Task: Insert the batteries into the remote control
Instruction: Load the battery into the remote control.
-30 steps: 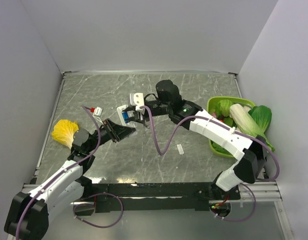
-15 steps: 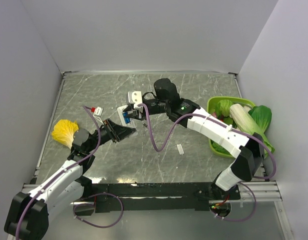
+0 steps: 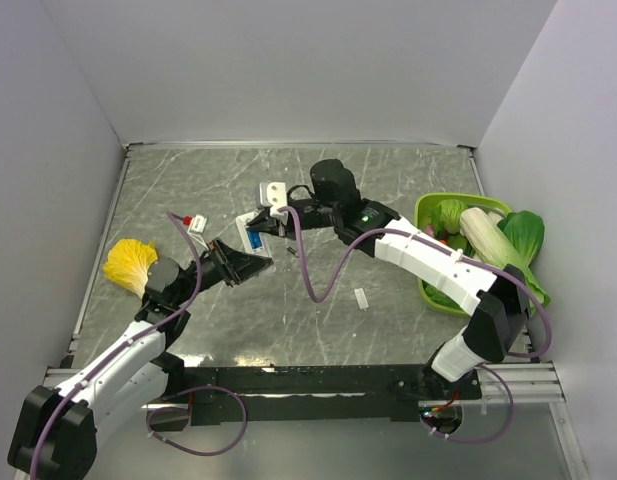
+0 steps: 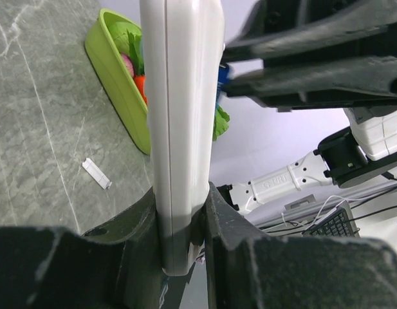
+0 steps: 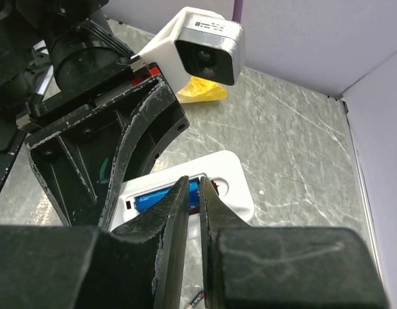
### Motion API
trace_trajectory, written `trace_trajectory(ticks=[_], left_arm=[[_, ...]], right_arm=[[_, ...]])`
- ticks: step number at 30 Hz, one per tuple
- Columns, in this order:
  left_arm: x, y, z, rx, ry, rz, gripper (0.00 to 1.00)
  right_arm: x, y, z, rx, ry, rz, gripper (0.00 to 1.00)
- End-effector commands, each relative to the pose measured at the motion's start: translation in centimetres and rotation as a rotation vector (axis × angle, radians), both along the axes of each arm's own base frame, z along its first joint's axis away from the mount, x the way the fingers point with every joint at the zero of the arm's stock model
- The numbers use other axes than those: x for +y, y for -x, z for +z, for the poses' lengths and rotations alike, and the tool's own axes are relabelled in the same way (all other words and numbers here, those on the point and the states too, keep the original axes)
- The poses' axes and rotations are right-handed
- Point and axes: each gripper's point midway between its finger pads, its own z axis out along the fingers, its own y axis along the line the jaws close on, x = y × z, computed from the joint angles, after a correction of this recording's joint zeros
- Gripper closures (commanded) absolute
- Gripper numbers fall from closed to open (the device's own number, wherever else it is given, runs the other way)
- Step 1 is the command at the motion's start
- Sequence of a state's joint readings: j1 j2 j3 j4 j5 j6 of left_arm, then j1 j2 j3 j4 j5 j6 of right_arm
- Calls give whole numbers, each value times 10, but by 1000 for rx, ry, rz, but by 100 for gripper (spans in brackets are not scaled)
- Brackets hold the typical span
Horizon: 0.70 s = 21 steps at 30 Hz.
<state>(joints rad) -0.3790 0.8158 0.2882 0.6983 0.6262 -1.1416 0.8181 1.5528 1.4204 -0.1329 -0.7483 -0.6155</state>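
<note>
Remote is clamped edge-on by left gripper above table middle so its open bay is presented; right gripper is nearly closed over battery there, grasp cannot be told

**Left arm**: runs from its base at the near left toward the middle of the scene, with the forearm low and angled to the far right.

**Left hand**: both fingers are clamped on one end of the white remote.

**Right arm**: rises from the near right, bends at the elbow and stretches left across the middle.

**Right hand**: the fingers are drawn almost together, with only a thin slit between them. Their tips point nearly level, to the left, at the remote's open back, close to the left hand.
</note>
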Motion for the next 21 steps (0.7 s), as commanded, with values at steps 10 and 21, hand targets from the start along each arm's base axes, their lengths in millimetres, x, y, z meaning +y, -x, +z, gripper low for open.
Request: trace_trajectory(ticks=[10,21], left_arm=[[12,14,76,-290,120,41,98],[12,22,89,-361,118,25,98]], right_arm=[[-18,-1,-88,87,140,-102,84],[-24,-22,-129,-50,249,-226,73]])
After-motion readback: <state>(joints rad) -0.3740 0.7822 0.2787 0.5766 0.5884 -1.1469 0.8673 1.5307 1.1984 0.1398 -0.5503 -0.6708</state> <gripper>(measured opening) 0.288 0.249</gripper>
